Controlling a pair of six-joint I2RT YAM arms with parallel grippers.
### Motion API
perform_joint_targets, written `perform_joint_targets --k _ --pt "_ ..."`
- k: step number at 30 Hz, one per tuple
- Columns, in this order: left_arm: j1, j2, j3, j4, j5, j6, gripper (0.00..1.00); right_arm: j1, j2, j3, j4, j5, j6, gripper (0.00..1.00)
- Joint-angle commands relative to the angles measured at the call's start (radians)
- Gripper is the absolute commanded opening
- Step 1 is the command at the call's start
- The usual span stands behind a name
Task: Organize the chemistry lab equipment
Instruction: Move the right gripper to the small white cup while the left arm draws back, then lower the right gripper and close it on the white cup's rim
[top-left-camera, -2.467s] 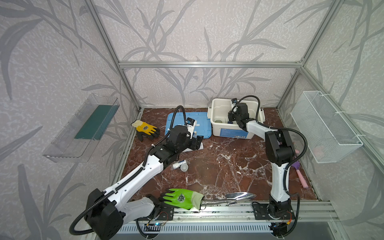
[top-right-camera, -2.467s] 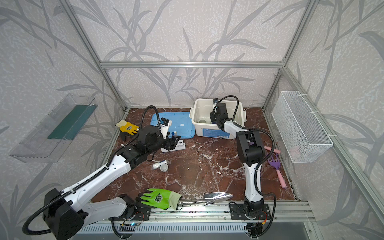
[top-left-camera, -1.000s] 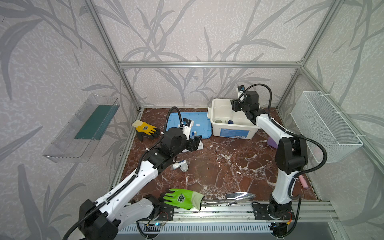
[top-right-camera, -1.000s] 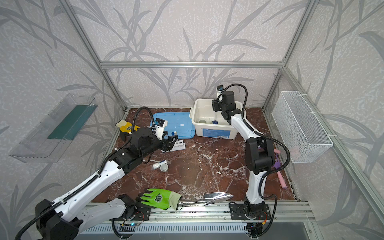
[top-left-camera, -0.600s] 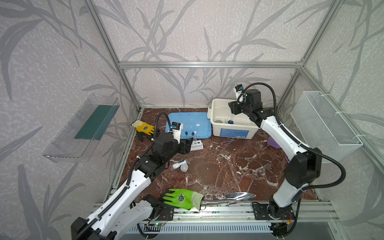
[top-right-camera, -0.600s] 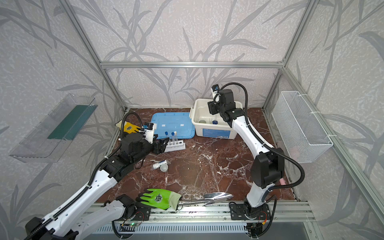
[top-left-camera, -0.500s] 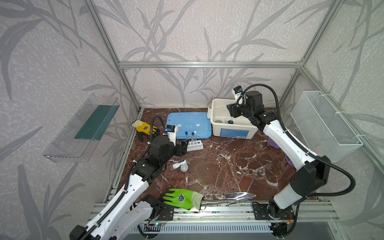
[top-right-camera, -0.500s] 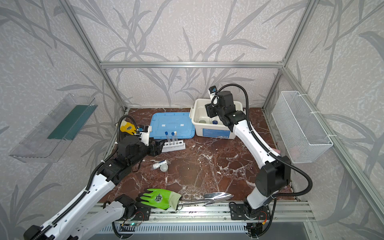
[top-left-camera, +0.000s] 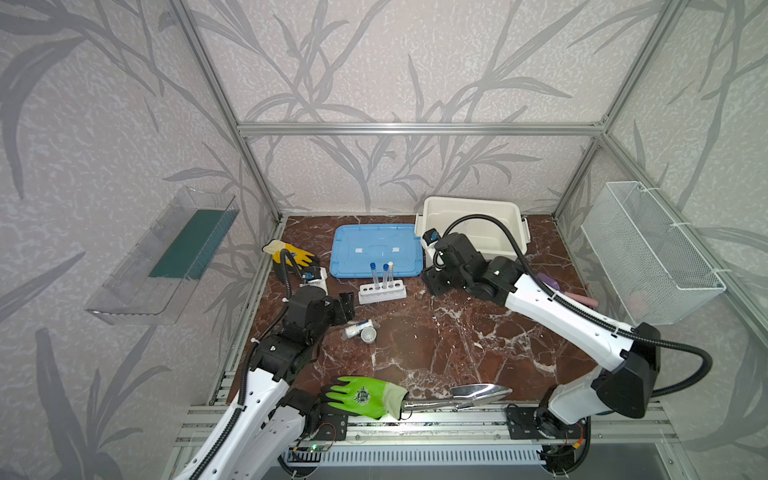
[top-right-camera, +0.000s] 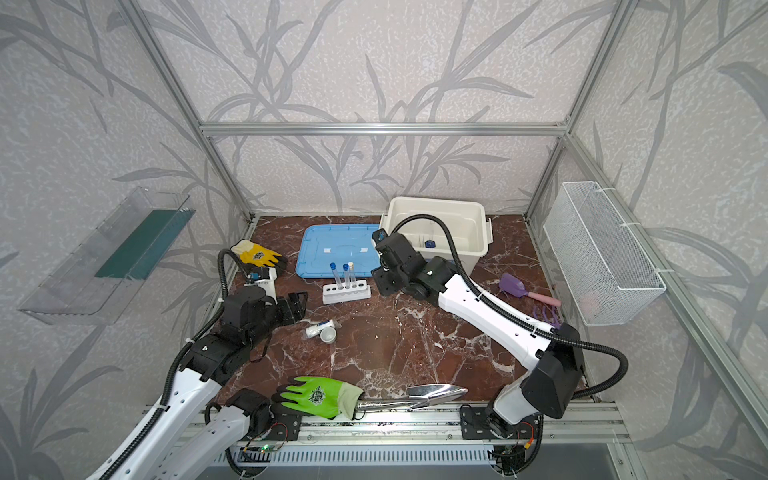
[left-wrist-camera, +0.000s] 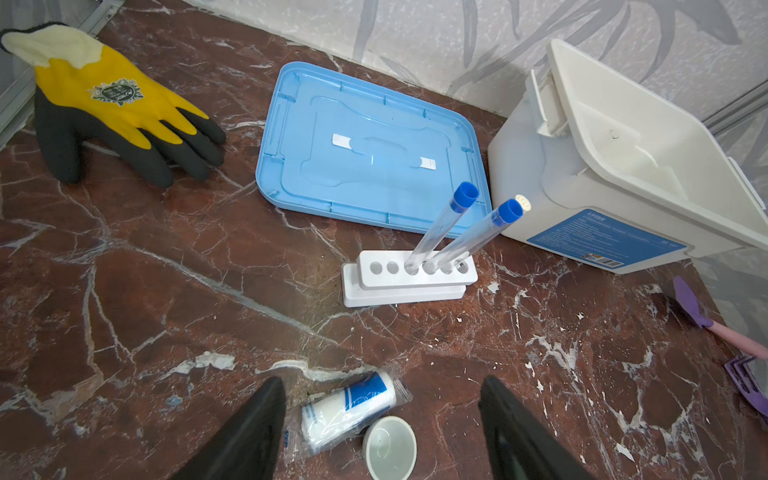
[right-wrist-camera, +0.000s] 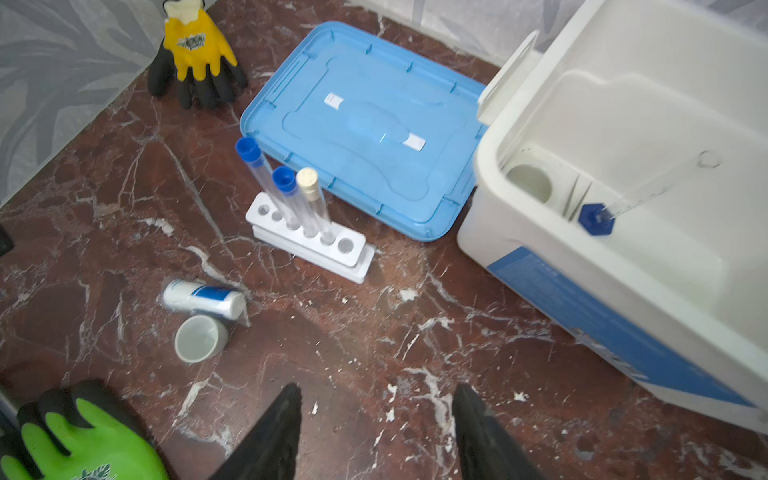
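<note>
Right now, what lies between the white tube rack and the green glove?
A white bottle on its side and a small white cup beside it, then bare marble floor. Both top views show it.

table top (left-wrist-camera: 166, 291): stone look, red-brown with white veins, polished, glossy.
rack (left-wrist-camera: 409, 276): white plastic, smooth, matt; ahead of the left gripper (left-wrist-camera: 382, 380).
test tubes (left-wrist-camera: 439, 228): clear, glossy; caps (left-wrist-camera: 465, 194) of matt plastic.
cup (left-wrist-camera: 389, 446): white, smooth; near the left gripper.
bottle (left-wrist-camera: 349, 409): wrapped in crinkled clear film, beside the cup.
lid (right-wrist-camera: 361, 124): blue plastic, smooth, light sheen; ahead of the right gripper (right-wrist-camera: 377, 388).
box (left-wrist-camera: 528, 174): white plastic, half-matt.
yellow glove (left-wrist-camera: 104, 95): knitted cloth, rubbery matt coating.
trowel (top-left-camera: 482, 394): bright polished metal.
</note>
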Motion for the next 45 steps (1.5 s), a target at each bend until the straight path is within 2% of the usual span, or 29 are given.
perform_joint_targets --k 1,6,11,17,20,35,45 --pt "0.009 -0.015 -0.018 -0.038 -0.050 -0.063 0.74 0.061 0.048 -0.005 -0.070 0.025 0.184 0.57" --pt "0.013 -0.069 -0.052 -0.033 -0.085 -0.086 0.74 0.132 0.144 0.050 -0.116 -0.012 0.289 0.56" --pt "0.012 -0.129 -0.114 -0.022 -0.111 -0.127 0.73 0.169 0.247 0.069 -0.069 -0.080 0.384 0.55" --pt "0.012 -0.200 -0.173 0.006 -0.100 -0.138 0.73 0.227 0.374 0.140 -0.042 -0.128 0.448 0.54" --pt "0.012 -0.205 -0.185 0.042 -0.048 -0.099 0.73 0.238 0.421 0.171 -0.029 -0.149 0.471 0.53" --pt "0.010 -0.222 -0.239 0.135 0.038 -0.104 0.73 0.252 0.547 0.245 -0.014 -0.172 0.505 0.50" --pt "0.011 -0.225 -0.243 0.155 0.057 -0.102 0.72 0.251 0.606 0.284 -0.007 -0.194 0.506 0.48"
